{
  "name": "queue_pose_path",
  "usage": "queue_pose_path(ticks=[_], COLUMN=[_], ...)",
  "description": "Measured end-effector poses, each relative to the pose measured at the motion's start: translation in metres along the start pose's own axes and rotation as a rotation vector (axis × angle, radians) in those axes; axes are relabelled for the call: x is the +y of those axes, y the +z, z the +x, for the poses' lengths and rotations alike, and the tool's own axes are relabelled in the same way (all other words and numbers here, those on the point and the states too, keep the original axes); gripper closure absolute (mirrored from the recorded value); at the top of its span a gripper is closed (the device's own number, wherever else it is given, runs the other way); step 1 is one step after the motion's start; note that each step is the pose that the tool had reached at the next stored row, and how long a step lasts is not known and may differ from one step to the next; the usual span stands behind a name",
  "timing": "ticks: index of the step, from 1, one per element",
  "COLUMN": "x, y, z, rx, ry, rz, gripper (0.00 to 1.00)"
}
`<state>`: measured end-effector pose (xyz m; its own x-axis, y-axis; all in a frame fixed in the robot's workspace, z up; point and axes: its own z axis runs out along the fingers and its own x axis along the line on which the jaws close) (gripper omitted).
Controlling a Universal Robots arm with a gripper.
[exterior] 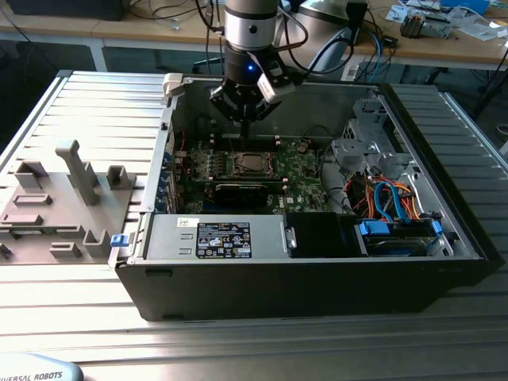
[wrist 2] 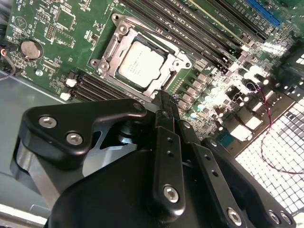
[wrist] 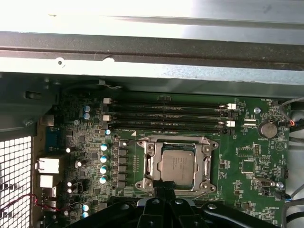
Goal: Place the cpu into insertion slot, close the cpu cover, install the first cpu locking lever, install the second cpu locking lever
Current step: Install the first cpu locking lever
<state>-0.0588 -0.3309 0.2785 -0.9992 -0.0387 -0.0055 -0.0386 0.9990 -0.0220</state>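
The cpu (wrist: pixel 177 164) lies flat in the insertion slot (wrist: pixel 212 142) on the green board, its silver-grey top showing in both wrist views (wrist 2: pixel 140 64). Over it lies the cpu cover (wrist: pixel 148 164), a silver frame flat around the chip's edges (wrist 2: pixel 108 50). My gripper (wrist 2: pixel 164 102) hangs just above the socket's edge, fingers shut together with nothing between them. In the exterior view the gripper (exterior: pixel 245 127) points down into the open computer case, slightly behind the cpu (exterior: pixel 251 164). I cannot make out the locking levers clearly.
Dark memory slots (wrist: pixel 166 116) run beside the socket. A long black card (exterior: pixel 242 190) lies in front of it. The power supply (exterior: pixel 214 238) and drive cage with cables (exterior: pixel 389 198) fill the case's front and right. Grey fixtures (exterior: pixel 71 198) stand outside at the exterior view's left.
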Motion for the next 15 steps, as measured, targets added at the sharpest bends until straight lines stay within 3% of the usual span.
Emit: queue_pose_path(ticks=[6,11,15], x=[0.0003,0.0084,0.0093], y=[-0.0001,-0.0002,-0.0002], z=[0.0019,0.0020,0.0035], rx=[0.0002,0.0000,0.0000], ry=[0.000,0.000,0.000], rz=[0.0002,0.0001,0.0001], gripper=[0.89,0.89,0.89])
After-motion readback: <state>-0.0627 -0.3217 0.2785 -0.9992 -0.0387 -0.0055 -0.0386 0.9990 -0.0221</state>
